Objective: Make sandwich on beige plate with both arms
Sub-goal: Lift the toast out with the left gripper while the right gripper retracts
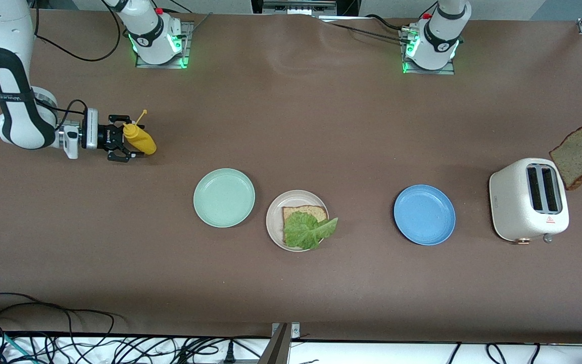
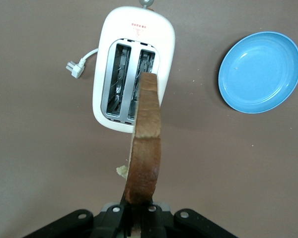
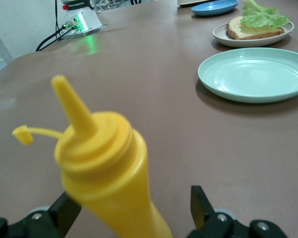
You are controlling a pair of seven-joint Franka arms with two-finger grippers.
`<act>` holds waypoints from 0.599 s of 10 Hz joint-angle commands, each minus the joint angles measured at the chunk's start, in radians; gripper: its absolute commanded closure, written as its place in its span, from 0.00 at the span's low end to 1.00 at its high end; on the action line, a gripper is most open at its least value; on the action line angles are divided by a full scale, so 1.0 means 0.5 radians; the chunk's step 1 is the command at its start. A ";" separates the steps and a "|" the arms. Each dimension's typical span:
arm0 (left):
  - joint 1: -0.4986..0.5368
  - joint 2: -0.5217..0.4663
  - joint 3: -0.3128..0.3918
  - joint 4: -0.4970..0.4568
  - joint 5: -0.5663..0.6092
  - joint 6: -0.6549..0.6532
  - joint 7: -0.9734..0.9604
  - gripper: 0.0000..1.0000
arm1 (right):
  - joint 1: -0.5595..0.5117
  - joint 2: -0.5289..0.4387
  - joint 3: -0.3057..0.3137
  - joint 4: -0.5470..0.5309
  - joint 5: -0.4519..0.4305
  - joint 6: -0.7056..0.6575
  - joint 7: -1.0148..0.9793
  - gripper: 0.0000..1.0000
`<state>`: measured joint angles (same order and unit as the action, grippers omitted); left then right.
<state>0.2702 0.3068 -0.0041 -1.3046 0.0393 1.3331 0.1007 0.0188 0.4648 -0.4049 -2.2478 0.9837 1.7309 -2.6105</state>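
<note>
Your left gripper [image 2: 137,210] is pinched tight on a bread slice [image 2: 145,144], holding it up over the toaster [image 1: 528,206]. Your right gripper [image 1: 123,143] has its jaws wide apart around the yellow bottle [image 1: 139,139], not squeezing it. The beige plate [image 1: 274,222] sits between the green plate [image 1: 224,197] and blue plate [image 1: 424,214], with bread [image 1: 301,211] and lettuce [image 1: 308,230] on it.

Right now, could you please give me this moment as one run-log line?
left gripper: shut on bread slice above toaster | right gripper: open around mustard bottle | beige plate: bread, lettuce
</note>
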 commanded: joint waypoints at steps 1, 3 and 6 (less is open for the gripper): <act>-0.037 0.022 -0.001 0.050 0.020 -0.046 -0.005 1.00 | -0.047 0.025 -0.064 0.041 -0.062 -0.007 -0.019 0.00; -0.104 0.022 -0.001 0.050 0.017 -0.046 -0.048 1.00 | -0.047 0.025 -0.150 0.135 -0.175 -0.007 -0.001 0.00; -0.392 -0.030 0.020 -0.099 -0.190 0.005 -0.289 1.00 | -0.047 -0.003 -0.197 0.472 -0.435 -0.041 0.482 0.00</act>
<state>0.1414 0.3096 -0.0039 -1.3101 0.0069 1.3228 0.0221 0.0009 0.4716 -0.5037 -2.1104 0.8382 1.7366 -2.5081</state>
